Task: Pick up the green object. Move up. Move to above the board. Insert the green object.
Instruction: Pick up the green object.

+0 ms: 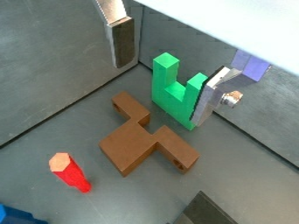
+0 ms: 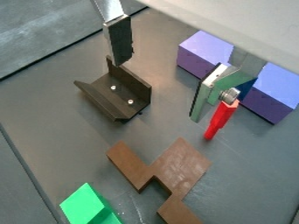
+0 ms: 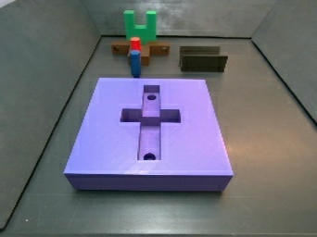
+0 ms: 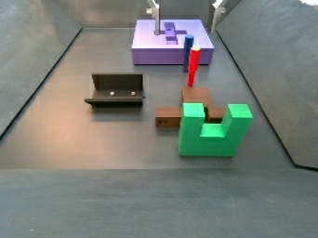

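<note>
floor (image 4: 74, 102): dark grey, matte | walls (image 3: 186, 17): grey panels enclosing it | light: even

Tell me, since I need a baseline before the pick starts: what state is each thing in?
pincer: open, empty, above the floor.
green object: upright, prongs up, not held.
board: flat, recess empty.
blue post: upright, blue top up.
brown cross piece: flat on floor.
fixture: standing, empty.
</note>
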